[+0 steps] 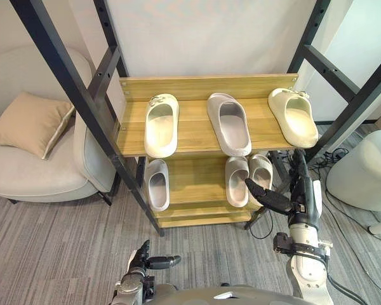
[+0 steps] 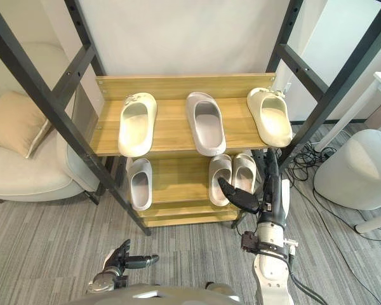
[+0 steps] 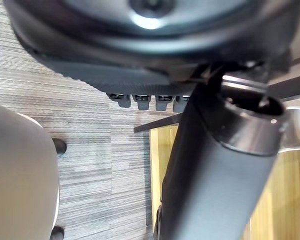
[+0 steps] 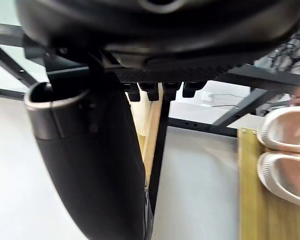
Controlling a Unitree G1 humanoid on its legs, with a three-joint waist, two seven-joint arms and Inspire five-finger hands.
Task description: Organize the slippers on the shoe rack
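Head views, shoe rack [image 1: 197,86]: wood, three shelves.
Top shelf: left cream slipper [image 1: 161,124] and grey slipper [image 1: 229,124] lie lengthwise front to back; right cream slipper [image 1: 293,117] is slanted, near end to the right.
Middle shelf: small grey slipper [image 1: 157,184] and lower pair [image 1: 237,180], all front to back.
Right hand [image 1: 300,200]: raised before the lower pair, fingers straight, grasping nothing.
Left hand [image 1: 140,259]: low, well apart from the rack.
Left wrist view, fingers [image 3: 140,100]: relaxed, empty.
Right wrist view, fingers [image 4: 150,91]: released; two pale slippers [image 4: 285,155] side by side, well apart from them.
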